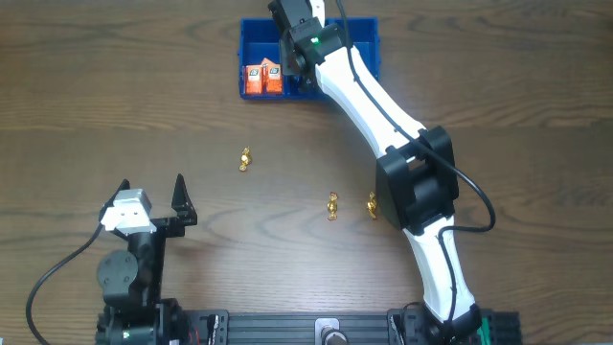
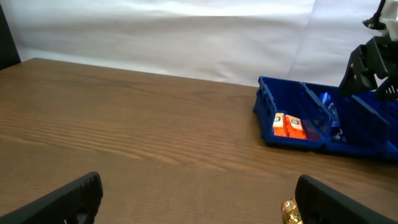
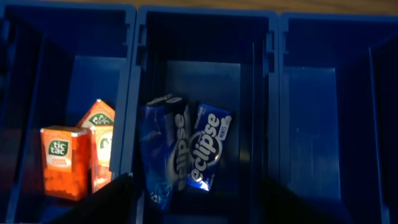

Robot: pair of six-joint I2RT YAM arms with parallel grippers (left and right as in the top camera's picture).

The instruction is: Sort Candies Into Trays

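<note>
Left end effector (image 1: 153, 195): lower left of the top view, well above the bench (image 1: 498, 125); fingers spread wide with nothing between them.
Gold candies (image 1: 332, 206): two wrapped pieces lie loose on the bench just right of centre, near each other, the right-hand one beside the right arm's elbow.
Third gold candy (image 1: 245, 159): left of centre, well apart from the pair.
Blue tray (image 1: 366, 53): upper middle of the top view, with three compartments side by side.
Orange boxes (image 1: 263, 79): in the tray's left compartment, standing close together.
Blue packs (image 3: 199, 152): in the middle compartment, lying side by side.
Right end effector (image 1: 289, 56): over the tray's middle compartment; fingers wide apart, holding nothing.
</note>
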